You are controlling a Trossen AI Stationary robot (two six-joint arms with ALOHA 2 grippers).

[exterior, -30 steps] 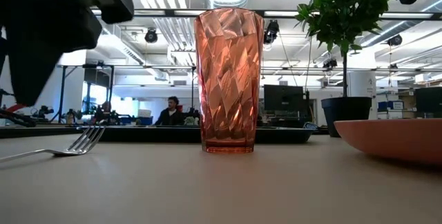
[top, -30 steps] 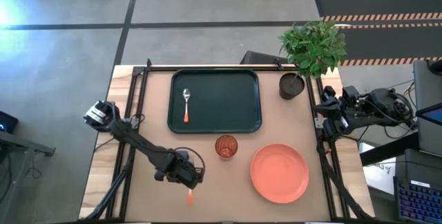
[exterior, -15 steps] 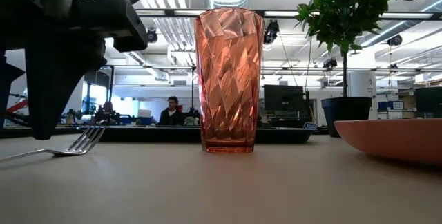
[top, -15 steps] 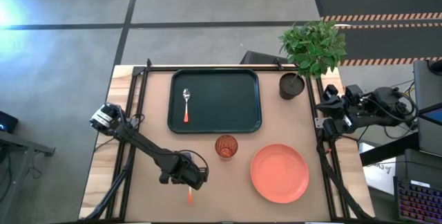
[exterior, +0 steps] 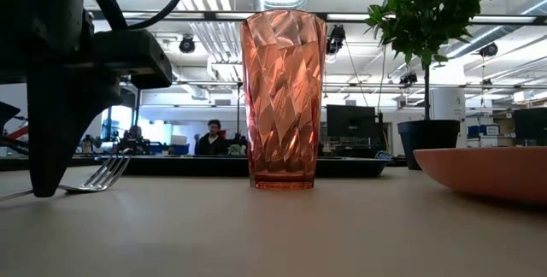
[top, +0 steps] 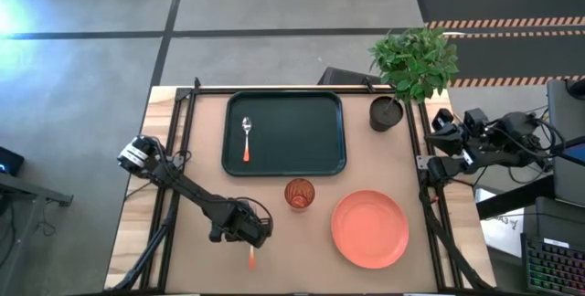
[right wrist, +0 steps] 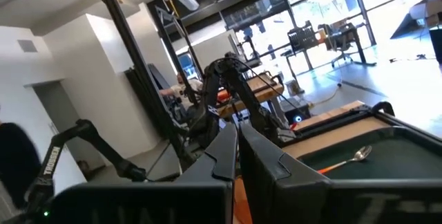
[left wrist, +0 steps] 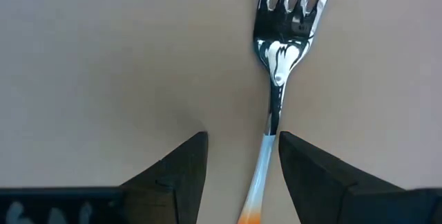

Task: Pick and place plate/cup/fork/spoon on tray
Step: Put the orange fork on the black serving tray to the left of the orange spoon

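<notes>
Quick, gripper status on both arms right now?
Left gripper: open, fingers straddling the silver-headed, orange-handled fork on the table, not yet gripping.
Right gripper: shut, empty, parked off the table's right edge.

The fork [left wrist: 284, 30] showed a polished, mirror-bright metal head above an orange handle, on a smooth, matt wood-toned desk [left wrist: 103, 58]. The ribbed cup [exterior: 283, 97] looked like glossy translucent red plastic. The plate [top: 369, 228] appeared matt coral plastic; the tray [top: 302, 132] dark green, smooth.
</notes>
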